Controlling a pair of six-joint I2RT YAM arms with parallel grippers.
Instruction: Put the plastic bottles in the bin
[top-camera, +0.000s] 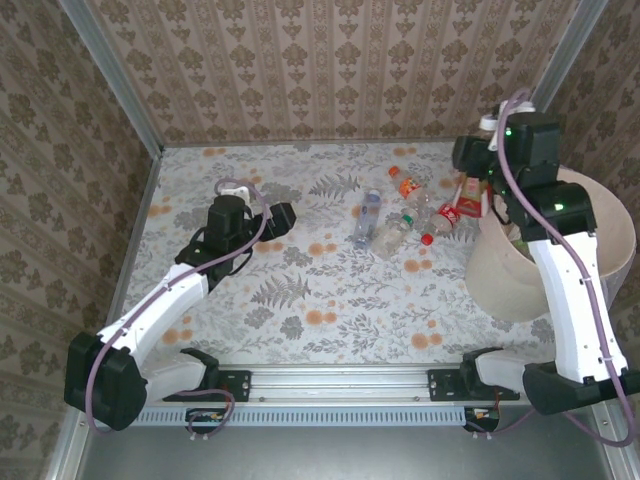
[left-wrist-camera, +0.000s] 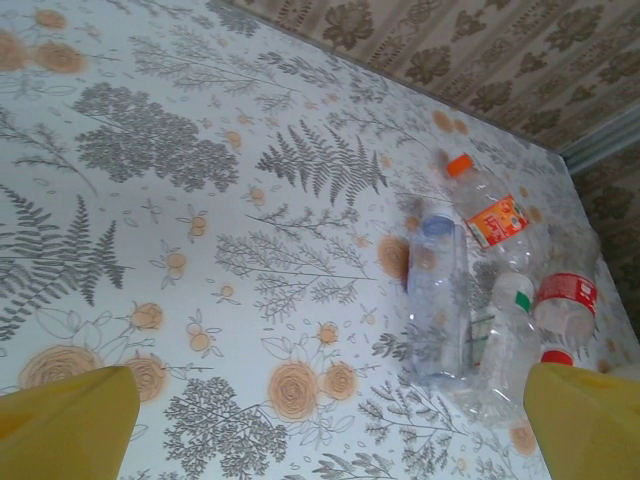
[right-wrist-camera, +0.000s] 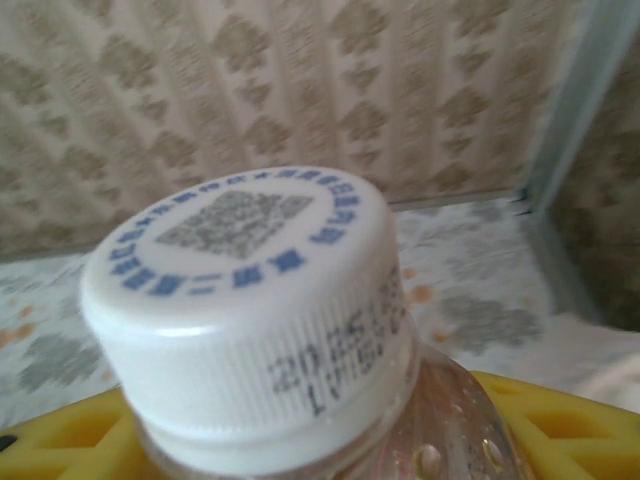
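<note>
The right end effector (right-wrist-camera: 310, 450) is gripping a small clear plastic bottle with a white ribbed cap (right-wrist-camera: 250, 300) by the neck. Its yellow fingers (right-wrist-camera: 560, 425) are pressing in from either side just under the cap. The cap is pointing up toward the wrist camera, so the bottle's long axis is running roughly across the fingers, and the body is hanging below the frame.

In the top view this end effector is sitting at the far left rim of the large round pale pink bin (top-camera: 510, 275), with the bin lying just to its right and nearer the arm bases. The coming move is turning on that relation. By my judgement, a short carry rightward over the rim is all that is needed before letting go, and the mouth is far wider than the bottle. I cannot tell whether the bottle is already over the rim.

The left end effector (left-wrist-camera: 320, 430) is standing wide open, holding nothing, and hovering over the floral-patterned bench (top-camera: 300, 290). At least 4 loose bottles are lying on their sides ahead of it and to its right:
- a blue-capped clear bottle (left-wrist-camera: 437, 300), nearest this arm, with its long axis pointing roughly away from it
- an orange-capped bottle with an orange label (left-wrist-camera: 490, 205)
- a green-capped clear bottle
- a red-labelled bottle (left-wrist-camera: 565, 300)

The cluster is lying between the 2 arms, closer to the bin.
</note>
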